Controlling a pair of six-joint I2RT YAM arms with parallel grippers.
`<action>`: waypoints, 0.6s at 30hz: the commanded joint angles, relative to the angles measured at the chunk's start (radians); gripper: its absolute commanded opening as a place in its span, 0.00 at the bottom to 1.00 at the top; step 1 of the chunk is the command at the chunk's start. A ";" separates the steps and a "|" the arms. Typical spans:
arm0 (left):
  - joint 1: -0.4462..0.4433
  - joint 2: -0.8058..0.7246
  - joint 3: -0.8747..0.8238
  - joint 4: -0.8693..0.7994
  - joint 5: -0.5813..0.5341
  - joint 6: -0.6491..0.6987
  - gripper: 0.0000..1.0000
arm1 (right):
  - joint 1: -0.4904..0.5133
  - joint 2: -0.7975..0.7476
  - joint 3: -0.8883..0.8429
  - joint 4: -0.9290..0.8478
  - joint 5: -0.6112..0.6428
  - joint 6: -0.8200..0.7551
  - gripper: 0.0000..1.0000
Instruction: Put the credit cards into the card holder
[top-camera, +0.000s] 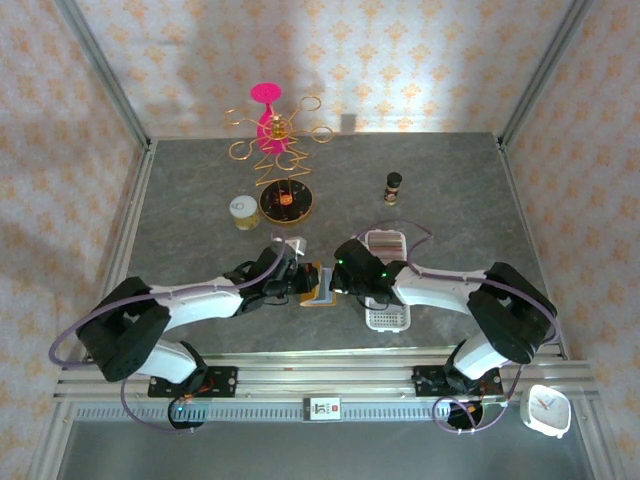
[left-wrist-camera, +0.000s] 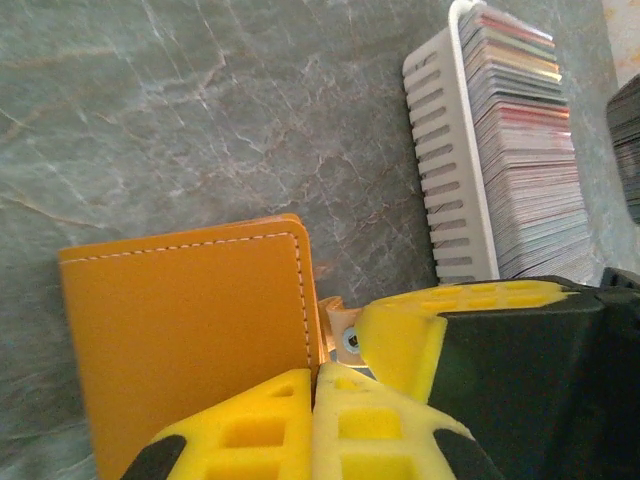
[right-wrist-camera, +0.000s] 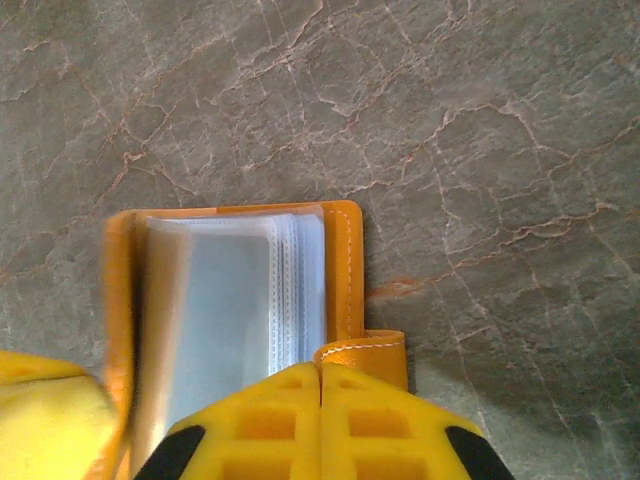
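Both arms meet mid-table, near edge. Your left gripper (left-wrist-camera: 312, 388) has its yellow fingers pressed flat together, no gap. Your right gripper (right-wrist-camera: 320, 378) is the same, with its fingers closed tight. Both sets of tips sit right at the edge of the card holder (left-wrist-camera: 190, 340), but you can't tell whether either one pinches a flap or just rests against it.

The card holder lies on the grey marble-look table (top-camera: 200, 190), between the two grippers and just left of the white slotted tray (left-wrist-camera: 440, 150). The right wrist view shows it lying open, with clear plastic sleeves (right-wrist-camera: 240, 300) fanned inside the orange cover and the small closing tab (right-wrist-camera: 365, 350) sticking out just beside the right fingers. Whether any credit card is in those sleeves can't be told, because they are blurred.

A tight stack of cards (left-wrist-camera: 525, 150) stands on edge in the tray, apart from the holder.

Farther back on the table:
- a pink and gold wire stand (top-camera: 272, 125)
- a round dark dish (top-camera: 287, 202)
- a small jar (top-camera: 243, 211)
- a little dark bottle (top-camera: 393, 186)

A white clock (top-camera: 547, 410) sits by the right arm's base.
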 joint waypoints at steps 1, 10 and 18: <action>-0.015 0.056 0.017 0.065 0.001 -0.048 0.00 | 0.007 -0.035 -0.029 -0.030 0.036 0.018 0.00; -0.021 0.178 0.027 0.152 0.016 -0.077 0.00 | 0.006 -0.055 -0.028 -0.055 0.060 0.019 0.18; -0.021 0.083 -0.001 0.079 -0.046 -0.039 0.16 | 0.007 -0.065 -0.023 -0.056 0.058 0.020 0.20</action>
